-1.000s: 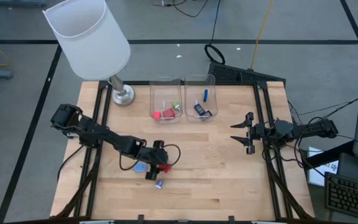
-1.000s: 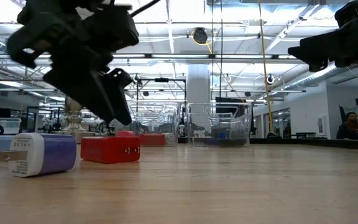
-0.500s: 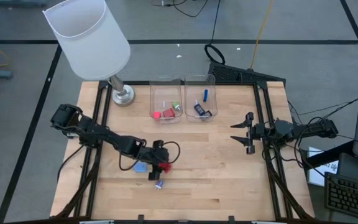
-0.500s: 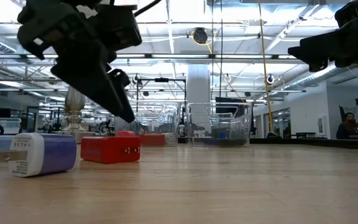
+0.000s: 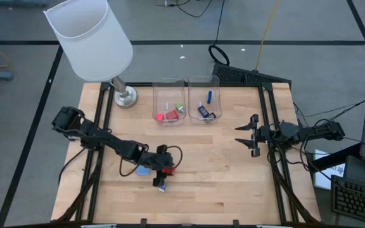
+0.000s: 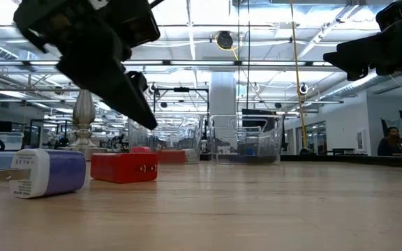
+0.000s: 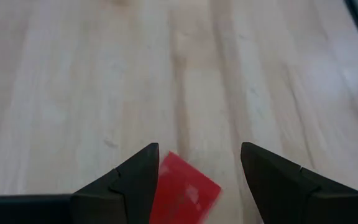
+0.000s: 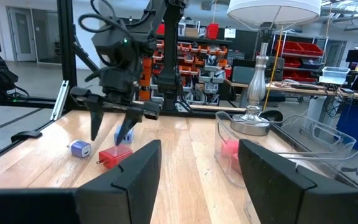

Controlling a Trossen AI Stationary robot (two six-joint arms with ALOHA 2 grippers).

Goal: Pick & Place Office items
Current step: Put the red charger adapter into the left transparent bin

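My left gripper (image 5: 163,167) hangs open just above a red block (image 6: 124,168) that lies flat on the wood. In the left wrist view the block (image 7: 183,190) shows below the gap between the fingers (image 7: 197,157), untouched. A blue and white plug piece (image 5: 161,187) lies toward the near edge of the block, and a light blue piece (image 5: 142,170) to its left. Red and green pieces lie in the left clear bin (image 5: 168,116); blue and black ones lie in the right bin (image 5: 204,114). My right gripper (image 5: 248,134) waits open at the table's right side.
A big white-shaded lamp (image 5: 89,38) stands on its metal base (image 5: 125,96) at the far left corner. The two clear bins sit side by side at the far middle. Bare wood lies between the two arms (image 5: 220,164). A person sits far off in the room (image 6: 394,139).
My left gripper has risen a little above the red block and tipped, its fingertips swinging up and toward the right; it stays open. The red block and the plug piece have not moved.
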